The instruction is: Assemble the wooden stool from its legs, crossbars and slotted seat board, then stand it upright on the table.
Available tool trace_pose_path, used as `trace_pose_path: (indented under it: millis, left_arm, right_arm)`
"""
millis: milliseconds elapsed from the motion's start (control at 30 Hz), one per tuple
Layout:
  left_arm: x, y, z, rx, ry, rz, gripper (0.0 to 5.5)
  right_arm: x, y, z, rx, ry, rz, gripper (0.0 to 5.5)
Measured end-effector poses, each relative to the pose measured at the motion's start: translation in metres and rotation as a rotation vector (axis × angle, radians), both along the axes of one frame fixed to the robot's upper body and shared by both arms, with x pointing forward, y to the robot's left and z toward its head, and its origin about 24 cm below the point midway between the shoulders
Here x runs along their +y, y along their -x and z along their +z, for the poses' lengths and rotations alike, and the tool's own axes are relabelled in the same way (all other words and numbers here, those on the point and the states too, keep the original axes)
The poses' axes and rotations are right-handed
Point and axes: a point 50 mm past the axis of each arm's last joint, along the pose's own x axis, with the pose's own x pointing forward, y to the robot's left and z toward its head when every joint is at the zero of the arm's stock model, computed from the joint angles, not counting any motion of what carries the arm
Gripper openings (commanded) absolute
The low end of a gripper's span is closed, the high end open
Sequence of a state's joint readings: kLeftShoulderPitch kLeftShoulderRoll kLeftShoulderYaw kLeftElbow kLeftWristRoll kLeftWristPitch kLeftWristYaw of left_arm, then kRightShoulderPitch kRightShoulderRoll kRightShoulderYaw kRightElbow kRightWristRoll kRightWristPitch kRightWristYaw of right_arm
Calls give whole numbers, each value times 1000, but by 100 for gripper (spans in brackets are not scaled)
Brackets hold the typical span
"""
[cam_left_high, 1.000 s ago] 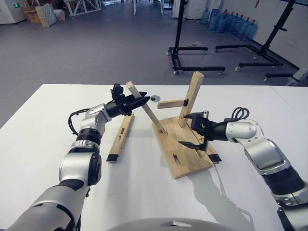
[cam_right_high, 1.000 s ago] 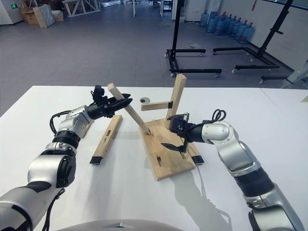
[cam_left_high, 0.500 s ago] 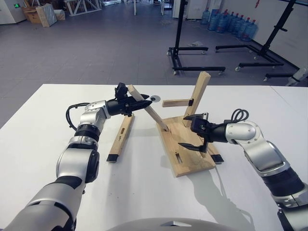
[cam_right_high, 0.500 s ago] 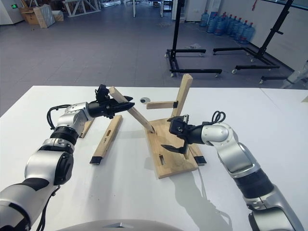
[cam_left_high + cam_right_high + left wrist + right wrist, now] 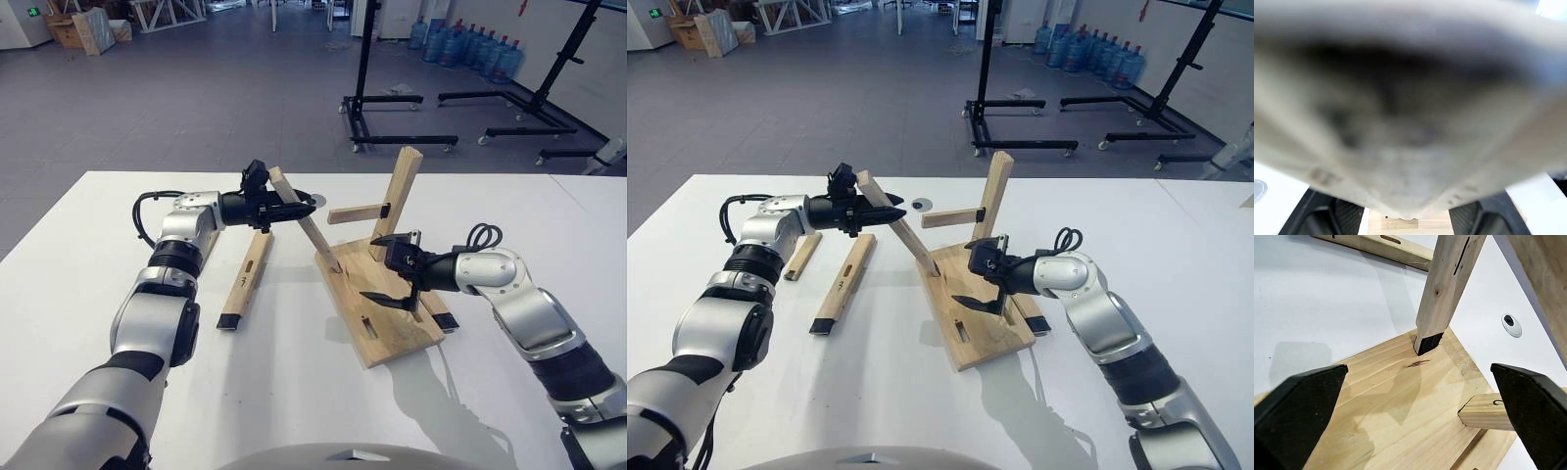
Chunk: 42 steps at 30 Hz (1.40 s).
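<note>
Starting nearest, finds the right gripper (image 5: 370, 266) spread wide just over the flat pale-wood seat board (image 5: 392, 328), a square leg (image 5: 397, 201) with crossbar (image 5: 355, 212) leaning up at its 12 o'clock, the left gripper (image 5: 299, 206) at 10 o'clock pinching a tilted leg (image 5: 315, 238), black-capped foot on the board, and a loose leg (image 5: 247, 279) flat at 9 o'clock.

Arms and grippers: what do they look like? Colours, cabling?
The left arm and right arm: silver-grey rounded shells, black joint bands. The left gripper and right gripper: black, two tapered fingers each. A black cable loops out near each wrist.
</note>
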<state>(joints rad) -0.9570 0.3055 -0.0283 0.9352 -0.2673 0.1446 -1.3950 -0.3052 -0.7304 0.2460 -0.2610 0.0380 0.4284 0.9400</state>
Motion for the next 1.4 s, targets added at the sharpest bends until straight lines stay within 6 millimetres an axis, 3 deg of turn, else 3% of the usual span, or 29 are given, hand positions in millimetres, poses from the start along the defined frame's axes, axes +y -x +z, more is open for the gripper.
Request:
trace_pose_path:
  millis: [167, 400, 667, 1167, 1400]
  left_arm:
    - [-5, -3, 4, -12, -41, 18, 202]
    - [-8, -12, 11, 117, -66, 99, 202]
    - [-17, -11, 13, 161, -74, 63, 202]
    - [-37, -9, 24, -10, -185, 26, 202]
    - [-36, -11, 25, 31, -179, 54, 202]
  right_arm:
    - [1, 0, 0, -3, 0, -3, 540]
    - [6, 2, 0, -9, -2, 13, 540]
    - [10, 3, -2, -8, -16, 19, 540]
    - [12, 3, -3, -10, -24, 17, 540]
    - [14, 3, -4, -12, -30, 16, 540]
